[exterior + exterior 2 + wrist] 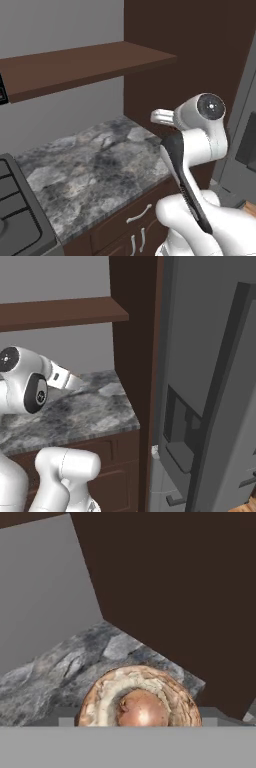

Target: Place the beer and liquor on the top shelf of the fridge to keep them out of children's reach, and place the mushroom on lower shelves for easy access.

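While gripper point(137, 724) jaws clamp the mushroom point(140, 699) at 6 o'clock, no lettering is readable.

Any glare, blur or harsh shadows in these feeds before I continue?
Hand view: the mushroom sits very close, soft-edged, with a bright glint on its reddish centre. Left base view: even flat light on the marble counter, no hard shadows. Right base view: the fridge is uniformly grey, without glare.

Mushroom point(140, 704) reddish-brown, cream gills; counter point(95, 170) grey marbled; cabinets point(200, 55) dark brown; fridge point(210, 356) grey.
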You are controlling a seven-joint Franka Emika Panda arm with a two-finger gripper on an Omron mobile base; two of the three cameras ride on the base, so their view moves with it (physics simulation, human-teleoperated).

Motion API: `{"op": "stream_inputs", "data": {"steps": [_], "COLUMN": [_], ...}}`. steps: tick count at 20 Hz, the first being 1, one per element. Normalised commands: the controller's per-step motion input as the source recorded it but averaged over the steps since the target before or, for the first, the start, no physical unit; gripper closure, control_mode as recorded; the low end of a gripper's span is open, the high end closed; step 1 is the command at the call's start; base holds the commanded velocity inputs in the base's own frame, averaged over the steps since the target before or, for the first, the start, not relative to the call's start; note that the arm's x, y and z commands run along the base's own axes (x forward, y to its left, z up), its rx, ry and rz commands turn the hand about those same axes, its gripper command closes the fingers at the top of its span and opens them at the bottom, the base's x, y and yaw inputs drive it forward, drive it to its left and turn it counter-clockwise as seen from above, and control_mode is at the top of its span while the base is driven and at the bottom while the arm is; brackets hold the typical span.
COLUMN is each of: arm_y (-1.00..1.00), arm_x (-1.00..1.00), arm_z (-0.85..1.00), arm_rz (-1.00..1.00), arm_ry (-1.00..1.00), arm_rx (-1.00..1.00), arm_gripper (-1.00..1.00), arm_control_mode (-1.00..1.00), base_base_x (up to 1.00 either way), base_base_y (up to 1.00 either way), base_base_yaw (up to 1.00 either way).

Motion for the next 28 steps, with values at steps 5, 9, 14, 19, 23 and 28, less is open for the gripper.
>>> {"op": "stream_inputs", "data": {"steps": [5, 9, 14, 19, 23, 28], "arm_y": [0.01, 0.0, 0.0, 0.0, 0.0, 0.0], "arm_x": [-0.98, -0.71, -0.23, -0.09, -0.32, -0.41], "arm_z": [0.43, 0.11, 0.27, 0.59, 0.47, 0.02], "arm_rz": [0.17, 0.13, 0.06, 0.04, 0.05, 0.04], "arm_ry": [0.0, 0.0, 0.0, 0.0, 0.0, 0.0], "arm_rx": [-0.05, -0.06, -0.03, -0.03, -0.07, -0.09], "arm_gripper": [1.0, 1.0, 1.0, 1.0, 1.0, 1.0], "arm_control_mode": [-1.0, -1.0, -1.0, -1.0, -1.0, -1.0], "base_base_x": [0.0, 0.0, 0.0, 0.0, 0.0, 0.0], "base_base_y": [0.0, 0.0, 0.0, 0.0, 0.0, 0.0], "base_base_yaw": [0.0, 0.0, 0.0, 0.0, 0.0, 0.0]}}
